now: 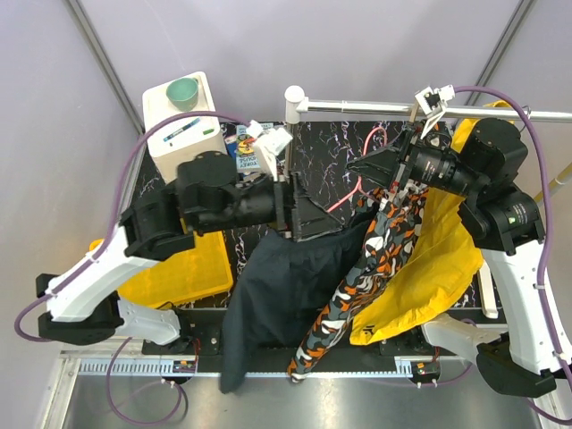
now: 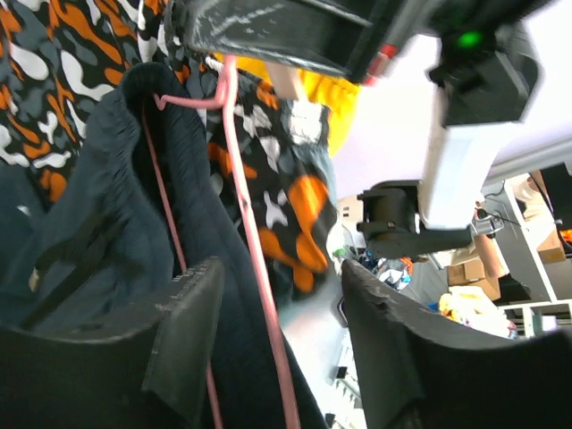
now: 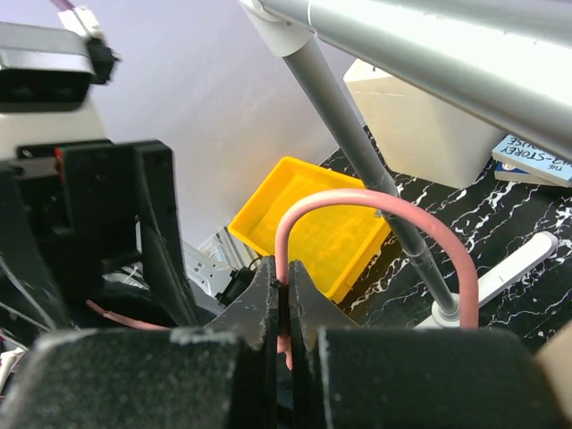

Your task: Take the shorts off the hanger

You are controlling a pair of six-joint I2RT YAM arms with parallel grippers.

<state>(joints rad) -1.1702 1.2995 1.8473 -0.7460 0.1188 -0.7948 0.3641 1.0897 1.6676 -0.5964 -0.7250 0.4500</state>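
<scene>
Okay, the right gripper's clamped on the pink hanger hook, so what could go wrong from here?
The left gripper is open with both the navy shorts and the pink hanger between its jaws. Closing may clamp the hanger too, so nothing slides off. The camouflage shorts lie against the navy pair and could get dragged along.

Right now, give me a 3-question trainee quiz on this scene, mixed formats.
1. True or false: the right gripper is shut on the pink hanger.
2. What stands on the white box? A) teal cup B) scissors C) bottle
3. Fill in: the left gripper, facing the dark shorts, is ____.
Key: 1 true; 2 A; 3 open.
</scene>
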